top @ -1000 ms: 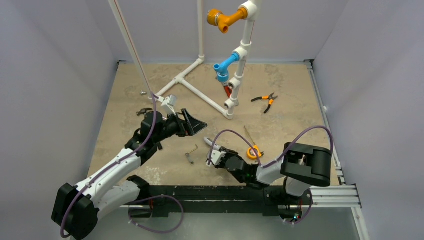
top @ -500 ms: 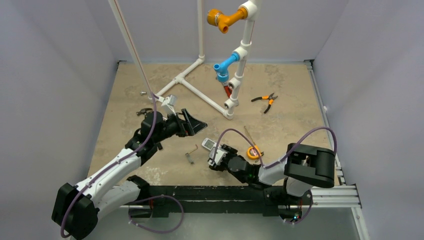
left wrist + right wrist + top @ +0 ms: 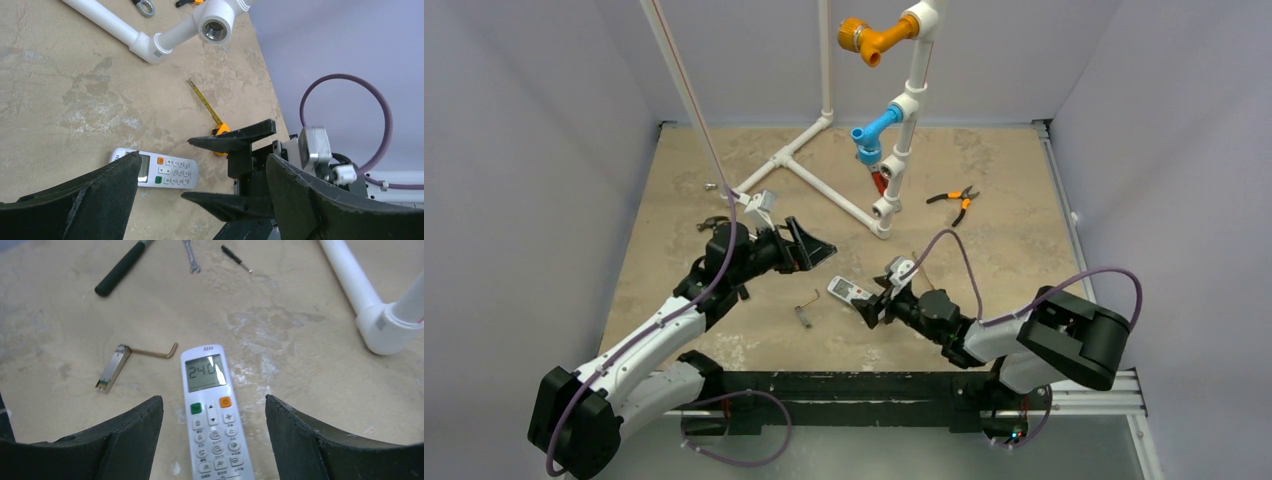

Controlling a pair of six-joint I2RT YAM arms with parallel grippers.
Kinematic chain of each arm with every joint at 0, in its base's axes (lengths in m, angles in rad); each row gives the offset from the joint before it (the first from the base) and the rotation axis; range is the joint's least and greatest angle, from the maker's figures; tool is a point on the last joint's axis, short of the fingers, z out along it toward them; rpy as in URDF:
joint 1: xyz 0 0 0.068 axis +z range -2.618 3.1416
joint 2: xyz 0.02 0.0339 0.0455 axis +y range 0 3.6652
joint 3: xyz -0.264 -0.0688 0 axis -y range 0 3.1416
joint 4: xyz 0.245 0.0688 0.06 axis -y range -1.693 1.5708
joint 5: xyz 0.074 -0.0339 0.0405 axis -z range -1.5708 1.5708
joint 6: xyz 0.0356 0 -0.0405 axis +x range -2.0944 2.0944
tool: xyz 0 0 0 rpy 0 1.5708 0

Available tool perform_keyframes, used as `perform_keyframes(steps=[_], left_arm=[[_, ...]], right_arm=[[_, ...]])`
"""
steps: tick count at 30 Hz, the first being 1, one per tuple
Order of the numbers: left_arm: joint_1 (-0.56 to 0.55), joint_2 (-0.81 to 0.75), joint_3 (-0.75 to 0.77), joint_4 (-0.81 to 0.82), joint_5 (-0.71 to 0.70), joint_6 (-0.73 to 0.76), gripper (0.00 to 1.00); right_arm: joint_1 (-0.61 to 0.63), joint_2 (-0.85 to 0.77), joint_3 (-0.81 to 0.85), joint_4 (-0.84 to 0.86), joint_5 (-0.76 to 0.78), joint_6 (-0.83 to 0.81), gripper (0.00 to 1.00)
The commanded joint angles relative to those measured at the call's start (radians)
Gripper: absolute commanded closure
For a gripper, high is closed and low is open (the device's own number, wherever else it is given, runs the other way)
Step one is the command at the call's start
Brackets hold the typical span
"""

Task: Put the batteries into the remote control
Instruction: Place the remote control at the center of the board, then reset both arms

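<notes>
The white remote control (image 3: 848, 291) lies face up on the table, its display lit. It also shows in the right wrist view (image 3: 212, 415) and the left wrist view (image 3: 155, 168). My right gripper (image 3: 874, 306) is open; its fingers straddle the remote's button end without touching it (image 3: 214, 399). My left gripper (image 3: 820, 254) is open and empty, up and to the left of the remote (image 3: 203, 156). No batteries show in any view.
A white PVC pipe frame (image 3: 824, 190) stands behind, with orange-handled pliers (image 3: 954, 200) to its right. A hex key with a metal tab (image 3: 135, 357) lies left of the remote. A hammer (image 3: 122, 267), a wrench (image 3: 191, 257) and a yellow tape measure (image 3: 222, 131) lie nearby.
My right arm has risen a little and its gripper has opened wider over the remote, most of which now shows. The left arm has not moved.
</notes>
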Motion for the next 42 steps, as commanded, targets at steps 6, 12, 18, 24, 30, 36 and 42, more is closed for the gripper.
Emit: perform_keyframes(steps=[6,12,18,24,30,36,42], left_arm=[[0.016,-0.057,0.009,-0.064,-0.059,0.050,0.07],[0.023,-0.168,-0.027,-0.217,-0.193,0.075,0.06],[0.024,-0.253,-0.054,-0.353,-0.299,0.099,0.05],[0.023,-0.290,-0.092,-0.357,-0.321,0.067,0.04],[0.024,-0.331,-0.135,-0.303,-0.321,0.050,0.04],[0.024,-0.338,-0.122,-0.315,-0.348,0.072,0.04],[0.023,-0.355,-0.118,-0.321,-0.384,0.091,0.04]], right_arm=[[-0.330,-0.158,-0.133,0.180,-0.109,0.438,0.26],[-0.536,-0.476,-0.144,-0.158,-0.075,0.607,0.26],[-0.552,-0.747,0.008,-0.764,0.188,0.523,0.20],[-0.552,-0.775,0.062,-0.948,0.341,0.557,0.20],[-0.552,-0.690,0.044,-0.908,0.333,0.610,0.20],[-0.552,-0.637,0.053,-0.841,0.282,0.559,0.20],[-0.552,-0.658,0.049,-0.820,0.274,0.520,0.20]])
